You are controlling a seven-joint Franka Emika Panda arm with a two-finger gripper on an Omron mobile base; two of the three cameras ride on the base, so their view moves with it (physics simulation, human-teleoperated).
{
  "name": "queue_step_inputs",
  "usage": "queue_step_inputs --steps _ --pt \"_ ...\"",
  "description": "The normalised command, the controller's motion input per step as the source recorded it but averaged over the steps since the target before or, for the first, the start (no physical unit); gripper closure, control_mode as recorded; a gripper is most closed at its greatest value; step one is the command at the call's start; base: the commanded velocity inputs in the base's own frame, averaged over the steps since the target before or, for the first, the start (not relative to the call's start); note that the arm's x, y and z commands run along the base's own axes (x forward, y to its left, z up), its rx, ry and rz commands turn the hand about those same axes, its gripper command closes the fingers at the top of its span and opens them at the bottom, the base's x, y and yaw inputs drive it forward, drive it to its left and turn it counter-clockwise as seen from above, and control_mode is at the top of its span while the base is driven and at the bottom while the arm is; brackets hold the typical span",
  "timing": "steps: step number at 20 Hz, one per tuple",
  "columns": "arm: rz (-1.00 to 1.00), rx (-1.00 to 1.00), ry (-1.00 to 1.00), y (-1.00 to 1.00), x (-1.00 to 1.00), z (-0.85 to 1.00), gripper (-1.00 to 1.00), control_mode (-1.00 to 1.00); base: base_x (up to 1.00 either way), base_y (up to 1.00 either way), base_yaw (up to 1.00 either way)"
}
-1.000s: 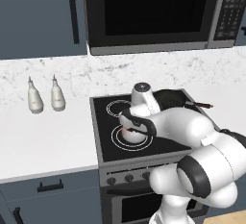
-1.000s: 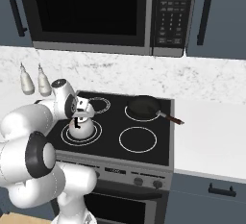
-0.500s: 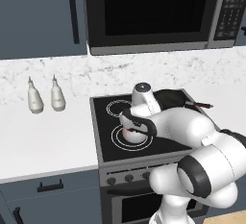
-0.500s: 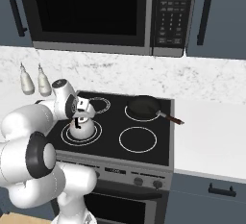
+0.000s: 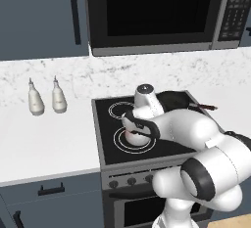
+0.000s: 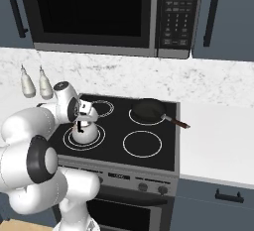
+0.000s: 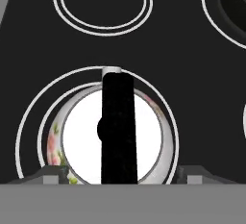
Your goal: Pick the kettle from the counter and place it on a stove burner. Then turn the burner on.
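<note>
The kettle (image 7: pixel 81 136), white with a faint reddish pattern and a black arched handle (image 7: pixel 118 122), stands upright inside the large front-left stove burner (image 7: pixel 32 122) of the black cooktop. My gripper (image 7: pixel 122 172) hangs straight above it, open, with its two fingertips wide apart on either side of the handle and clear of it. From the base, the kettle (image 5: pixel 133 137) (image 6: pixel 83 133) sits just below the gripper (image 5: pixel 135 124) (image 6: pixel 84 115). The white marbled counter (image 5: pixel 49 144) lies to the left of the stove.
A black frying pan (image 6: pixel 148 111) (image 5: pixel 172 100) rests on the back right burner. Two slim white bottles (image 5: pixel 35 101) (image 5: pixel 59 98) stand on the counter by the wall. A microwave (image 6: pixel 94 12) hangs above. Stove knobs (image 5: pixel 118 182) line the front panel.
The jaws have gone from shut on the kettle's handle to wide open. The kettle stays where it stood on the burner, and the arm has barely moved.
</note>
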Motion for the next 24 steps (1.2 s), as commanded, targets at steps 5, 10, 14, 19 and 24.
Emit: queue_step_inputs --steps 5,10,14,19,24 --pt "-0.07 0.00 -0.04 0.09 0.00 0.16 -1.00 -1.00 0.00 0.00 0.00" --pt "-0.04 0.00 -0.18 0.38 -0.11 0.29 -1.00 -1.00 0.00 0.00 0.00" --pt "0.01 -0.04 -0.26 0.23 -0.88 -0.09 -1.00 -1.00 0.00 0.00 0.00" --pt "0.07 -0.04 -0.21 0.03 -1.00 -0.89 -1.00 -1.00 0.00 0.00 0.00" --pt "0.09 -0.17 -0.11 0.66 -1.00 -1.00 -1.00 -1.00 0.00 0.00 0.00"
